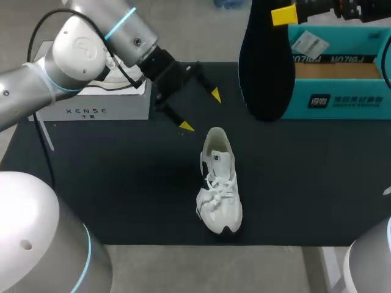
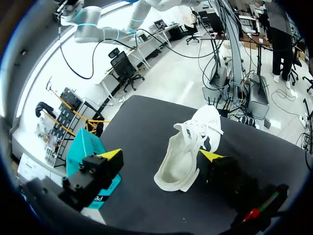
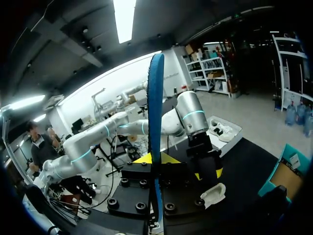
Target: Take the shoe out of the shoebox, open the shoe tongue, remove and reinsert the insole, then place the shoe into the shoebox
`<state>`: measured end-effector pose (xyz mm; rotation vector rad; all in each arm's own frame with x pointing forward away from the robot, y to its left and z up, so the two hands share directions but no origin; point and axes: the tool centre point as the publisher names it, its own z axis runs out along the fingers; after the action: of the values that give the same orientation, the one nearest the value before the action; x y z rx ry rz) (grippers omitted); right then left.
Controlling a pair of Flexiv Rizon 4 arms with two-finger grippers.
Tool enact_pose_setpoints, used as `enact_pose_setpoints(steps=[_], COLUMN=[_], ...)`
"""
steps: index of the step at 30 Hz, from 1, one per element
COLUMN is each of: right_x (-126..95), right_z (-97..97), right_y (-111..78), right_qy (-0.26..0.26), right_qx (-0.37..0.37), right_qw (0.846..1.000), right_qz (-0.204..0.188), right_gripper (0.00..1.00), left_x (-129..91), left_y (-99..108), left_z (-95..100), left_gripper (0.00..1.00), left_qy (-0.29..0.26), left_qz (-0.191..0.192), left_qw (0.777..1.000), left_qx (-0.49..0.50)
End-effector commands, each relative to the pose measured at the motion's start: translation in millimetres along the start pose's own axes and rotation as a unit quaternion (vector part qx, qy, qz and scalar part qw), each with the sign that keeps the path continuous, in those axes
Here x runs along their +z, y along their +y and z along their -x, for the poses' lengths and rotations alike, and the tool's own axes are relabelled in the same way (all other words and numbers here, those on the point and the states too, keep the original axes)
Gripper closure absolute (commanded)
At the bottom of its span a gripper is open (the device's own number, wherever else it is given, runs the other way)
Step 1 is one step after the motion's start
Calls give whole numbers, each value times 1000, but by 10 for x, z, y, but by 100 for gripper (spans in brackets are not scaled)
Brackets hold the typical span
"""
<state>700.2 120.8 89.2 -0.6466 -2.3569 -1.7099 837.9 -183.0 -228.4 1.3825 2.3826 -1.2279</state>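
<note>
Half the task is looking done, judging by how things are sitting: the insole [image 1: 266, 67] is out of the shoe [image 1: 220, 186], so I'm guessing the reinsert is what's coming up. The right jaws are clamping the insole around its middle, holding it up over the far side of the desk [image 1: 122, 183] near the open teal shoebox [image 1: 342, 85], with the long dark part dangling down. From the right wrist it's showing edge-on, a thin blue strip pinched right between the yellow tips. The left jaws are standing wide open with nothing in them, hovering just behind the shoe's heel.

To do this bit well, I'm thinking the left jaws should be pinning the heel or collar first so the shoe isn't skating around. Then the right arm should be feeding the insole in toe-end first at a shallow slant, sliding it along the bottom rather than stabbing straight down. That floppy end is probably going to fold if it's catching on the tongue.

Shoe itself is looking white and laced, with black bits at the toe and side. It's sitting sole-down mid-desk as far as I can tell, toe pointing toward the robot, opening gaping and pale inside.
</note>
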Motion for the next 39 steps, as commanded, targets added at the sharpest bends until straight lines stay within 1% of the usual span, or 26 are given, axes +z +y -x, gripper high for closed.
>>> enact_pose_setpoints(steps=[1,5,6,11,15,20,25,28,30,35,37,39], right_x=[20,20,20,20,20,20,20,20,20,20,20,20], right_z=[17,17,17,17,17,17,17,17,17,17,17,17], right_y=[14,14,14,14,14,14,14,14,14,14,14,14], right_qy=[0,0,0,0,0,0,0,0,0,0,0,0], right_qx=[0,0,0,0,0,0,0,0,0,0,0,0], right_qw=[1000,1000,1000,1000,1000,1000,1000,1000,1000,1000,1000,1000], right_qz=[-2,-2,-2,-2,-2,-2,-2,-2,-2,-2,-2,-2], right_gripper=[100,100,100,100,100,100,100,100,100,100,100,100], left_x=[-6,-6,-12,-68,-70,-63,-168,-257,-324,-446,-484,-530], left_y=[-94,-196,-222,-286,-309,-270,-218,-179,-152,-152,-164,-176], left_z=[-63,17,39,138,193,235,236,222,214,218,230,254], left_gripper=[0,0,0,0,0,0,0,0,0,0,0,0], left_qy=[-496,-546,-552,-556,-548,-543,-544,-539,-528,-475,-448,-415], left_qz=[-101,-112,-110,-101,-88,-74,-56,-51,-60,-91,-99,-98], left_qw=[859,828,825,825,832,836,837,841,847,873,885,899], left_qx=[-81,-58,-48,-24,-7,-2,6,18,23,62,77,95])
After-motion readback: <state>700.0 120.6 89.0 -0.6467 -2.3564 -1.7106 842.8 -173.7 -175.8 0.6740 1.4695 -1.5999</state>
